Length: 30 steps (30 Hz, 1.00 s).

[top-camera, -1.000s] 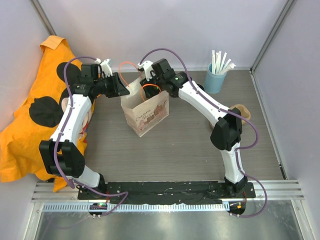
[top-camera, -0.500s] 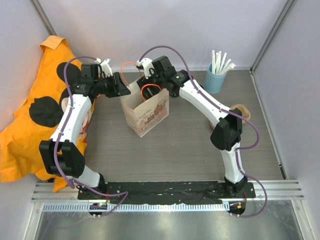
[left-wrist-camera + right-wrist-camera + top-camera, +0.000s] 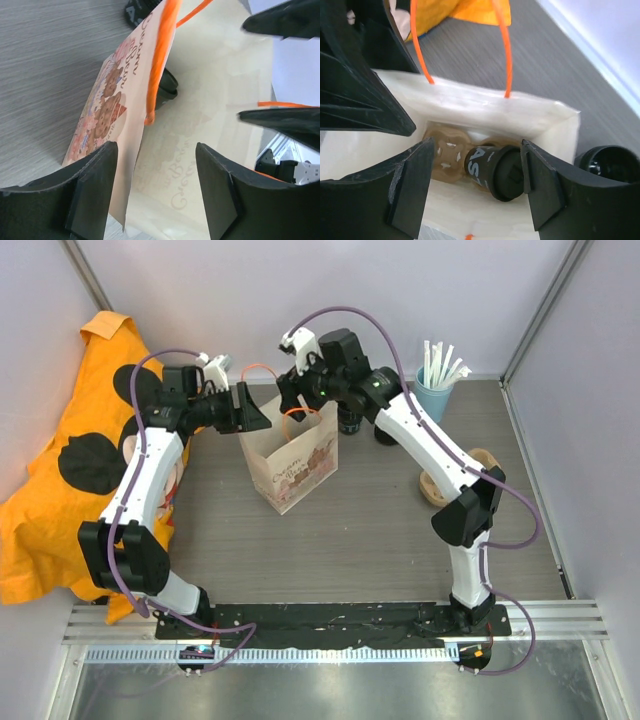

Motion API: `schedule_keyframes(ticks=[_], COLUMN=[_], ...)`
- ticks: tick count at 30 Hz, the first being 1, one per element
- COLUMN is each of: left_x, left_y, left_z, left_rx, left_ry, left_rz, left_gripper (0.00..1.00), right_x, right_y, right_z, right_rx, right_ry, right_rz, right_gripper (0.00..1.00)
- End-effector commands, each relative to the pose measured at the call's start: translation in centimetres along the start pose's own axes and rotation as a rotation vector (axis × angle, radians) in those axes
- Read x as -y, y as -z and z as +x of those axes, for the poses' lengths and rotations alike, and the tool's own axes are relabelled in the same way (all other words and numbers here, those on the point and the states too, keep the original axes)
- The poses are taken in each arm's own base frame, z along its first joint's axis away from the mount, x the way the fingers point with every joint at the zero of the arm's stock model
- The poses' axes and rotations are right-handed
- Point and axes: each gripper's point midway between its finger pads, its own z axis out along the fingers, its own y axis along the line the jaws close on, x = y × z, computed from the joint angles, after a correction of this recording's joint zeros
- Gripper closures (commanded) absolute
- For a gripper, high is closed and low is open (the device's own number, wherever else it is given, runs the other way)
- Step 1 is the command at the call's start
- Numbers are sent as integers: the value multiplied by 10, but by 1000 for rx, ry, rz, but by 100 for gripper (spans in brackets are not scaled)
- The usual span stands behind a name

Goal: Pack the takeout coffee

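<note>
Right gripper point(image 3: 476, 150) lifted above paper bag point(image 3: 300, 465) mouth, jaws spread, empty. Takeout coffee point(image 3: 494, 170) directly below it on bag floor, apparently tipped on its side. Left gripper point(image 3: 155, 150) released, straddling bag's left wall.

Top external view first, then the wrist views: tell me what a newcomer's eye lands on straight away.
The big orange cloth heaped along the table's left side grabs the eye first. Next comes the printed paper bag standing mid-table, with the left gripper and right gripper both open at its mouth. In the right wrist view, a black takeout cup lies on its side at the bottom of the bag.
</note>
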Motion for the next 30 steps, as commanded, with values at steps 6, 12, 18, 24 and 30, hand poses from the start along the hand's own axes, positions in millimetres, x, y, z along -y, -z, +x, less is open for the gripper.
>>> schedule_keyframes(ticks=[6,12,18,24,30], left_x=[30,30,38,44,48], left_y=[15,14,14,11,15], left_z=[-22,-19,-17,-16,-17], left_rx=[49,43,36,21,23], left_ry=[-109,-122,-139,-145,-167], left_rz=[70,65,101,131,132], left_gripper=[31,30,26,25,22], right_x=[24,67,125,180,235], right_y=[86,113,164,182,213], right_z=[-90,-77,-53,-1,34], right_rx=[240,229,213,150,190], right_ry=[73,30,-17,-90,-211], right_rz=[116,212,407,584,786], right_gripper=[25,24,23,24,25])
